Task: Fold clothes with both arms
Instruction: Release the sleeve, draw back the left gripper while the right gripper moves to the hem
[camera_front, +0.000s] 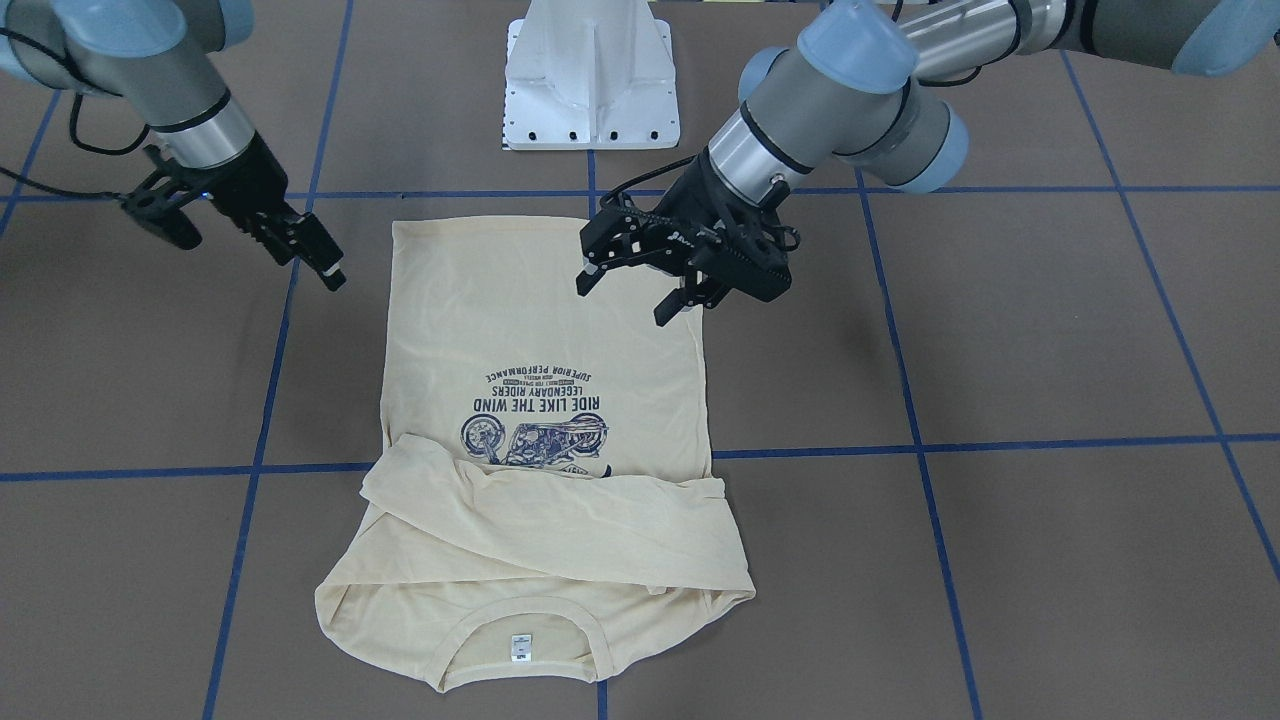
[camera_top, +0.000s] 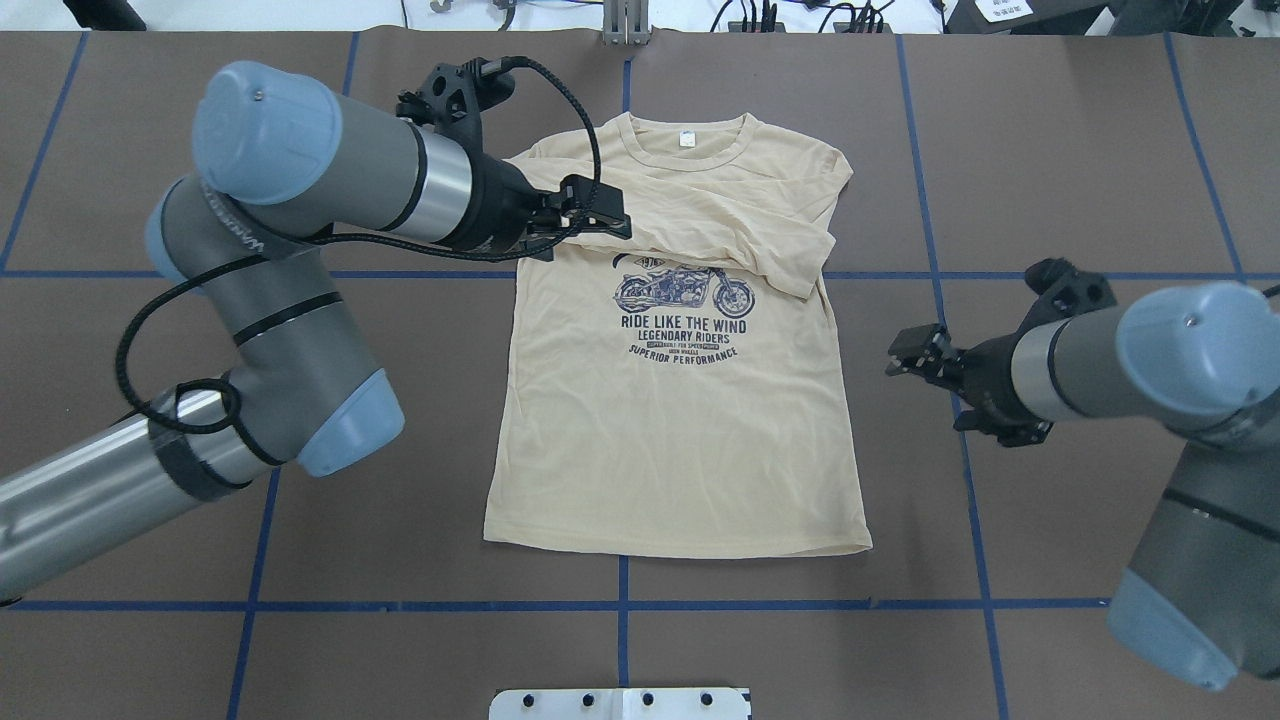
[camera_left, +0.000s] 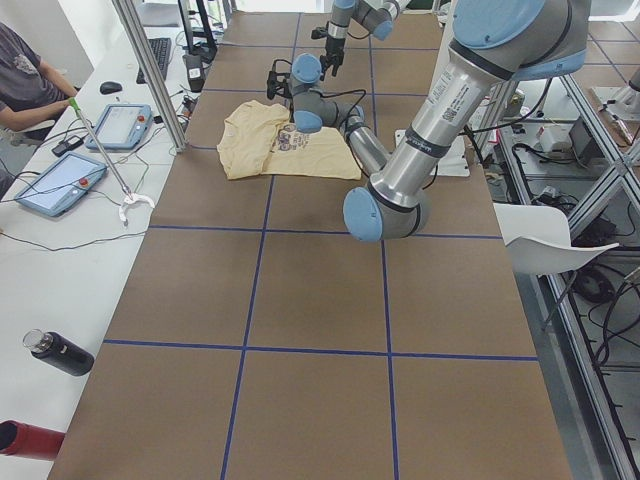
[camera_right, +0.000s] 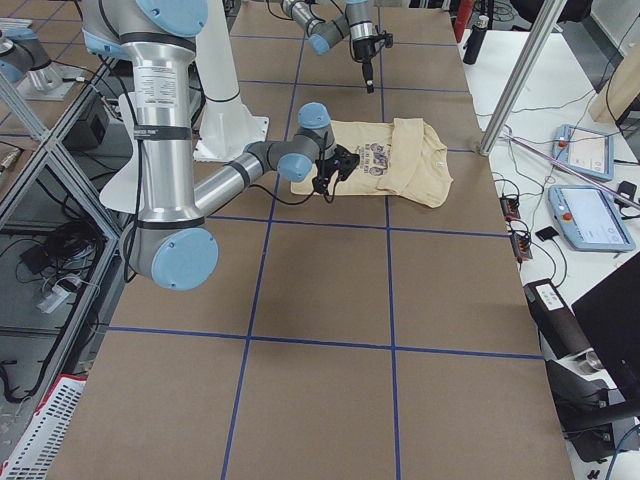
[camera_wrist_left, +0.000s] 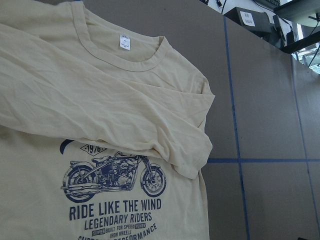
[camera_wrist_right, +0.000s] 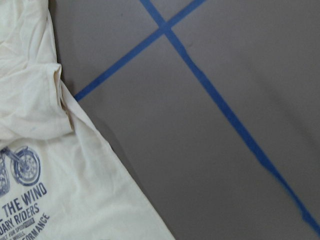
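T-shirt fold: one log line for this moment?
T-shirt flat, print up, sleeve across chest | left gripper open over it | right gripper open beside it

Left arm (camera_top: 300, 170) over T-shirt (camera_top: 680, 450) edge

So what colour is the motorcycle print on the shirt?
The motorcycle print is navy blue; the left wrist view shows it best.

Pale cream-yellow T-shirt (camera_wrist_left: 45, 165) spread print-up on a brown surface (camera_wrist_left: 265, 95). Ribbed collar (camera_wrist_left: 142, 66) near the top edge, with a small white neck label (camera_wrist_left: 124, 42) inside it. Below the collar, a long sleeve (camera_wrist_left: 100, 115) folded across the chest, overlapping the top of the navy motorcycle print (camera_wrist_left: 114, 179). Farther below the collar, "RIDE LIKE THE WIND" lettering (camera_wrist_left: 115, 209). Right of the collar, two blue tape lines (camera_wrist_left: 231, 90) crossing on the bare surface.
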